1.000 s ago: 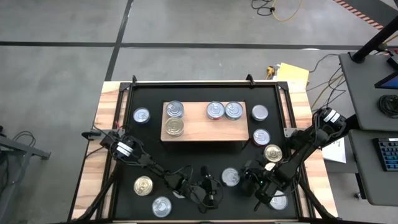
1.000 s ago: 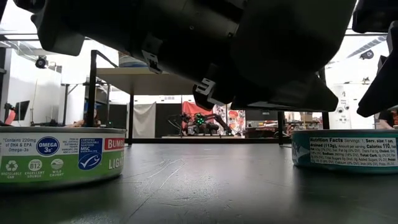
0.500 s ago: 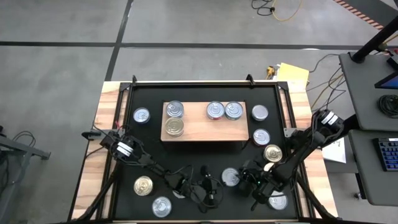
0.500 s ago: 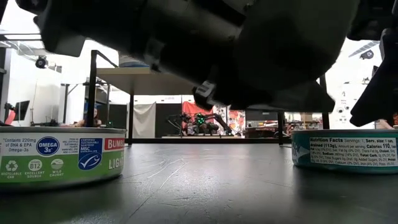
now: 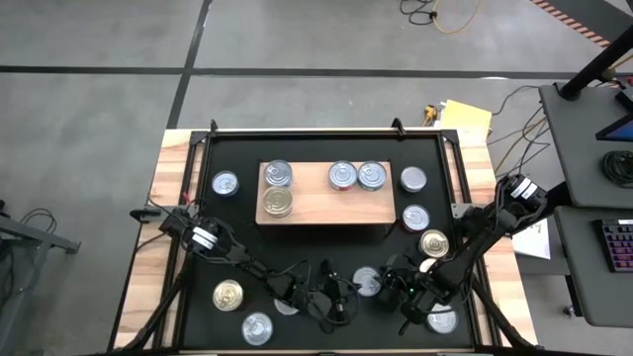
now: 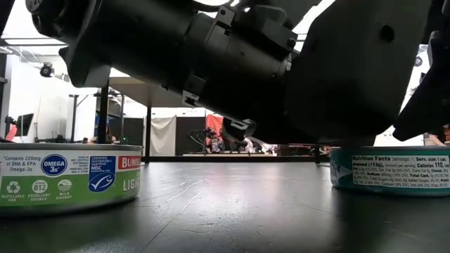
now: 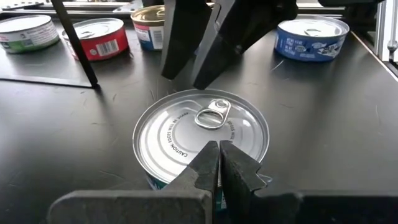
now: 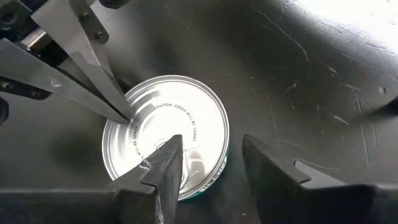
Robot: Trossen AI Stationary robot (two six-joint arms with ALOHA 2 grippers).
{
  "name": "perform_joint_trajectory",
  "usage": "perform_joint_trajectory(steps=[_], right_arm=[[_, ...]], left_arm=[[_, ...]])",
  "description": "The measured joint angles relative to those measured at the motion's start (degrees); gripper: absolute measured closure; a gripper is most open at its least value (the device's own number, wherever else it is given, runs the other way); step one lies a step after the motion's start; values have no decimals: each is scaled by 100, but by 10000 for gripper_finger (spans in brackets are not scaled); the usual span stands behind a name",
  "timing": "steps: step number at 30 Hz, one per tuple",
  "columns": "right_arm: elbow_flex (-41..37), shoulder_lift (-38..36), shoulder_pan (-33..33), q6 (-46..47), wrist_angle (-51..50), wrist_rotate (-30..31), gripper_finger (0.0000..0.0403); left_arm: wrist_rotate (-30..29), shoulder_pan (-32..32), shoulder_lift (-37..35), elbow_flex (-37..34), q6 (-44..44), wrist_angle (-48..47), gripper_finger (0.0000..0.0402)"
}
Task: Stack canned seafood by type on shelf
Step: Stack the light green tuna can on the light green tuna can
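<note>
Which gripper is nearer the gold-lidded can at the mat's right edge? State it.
Right. The right gripper sits just inward of the gold-lidded can; the shut left gripper lies farther along the mat's near edge.

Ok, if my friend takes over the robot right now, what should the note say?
Left gripper: fingers shut, tips at the silver can near the mat's front edge.
Right gripper: fingers open, astride that can's rim, not gripping.
Shelf: four shelved cans show from above.
Loose cans lie around the mat.
Left to do: shelve these, stacked by type.
</note>
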Motion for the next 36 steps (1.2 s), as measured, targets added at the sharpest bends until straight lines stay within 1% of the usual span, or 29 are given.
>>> perform_joint_trajectory(steps=[11,18,22,36], right_arm=[[0,-2,0,249,59,-208,225],[0,-2,0,349,88,-341,203],[0,-2,0,346,243,-346,191],[-5,-4,-26,338,317,-344,144]], left_arm=[[-7,-69,4,-4,11,-44,401],[1,-96,7,-7,17,-52,401],[13,-96,9,-11,37,-55,401],[24,-136,15,-17,41,-79,401]])
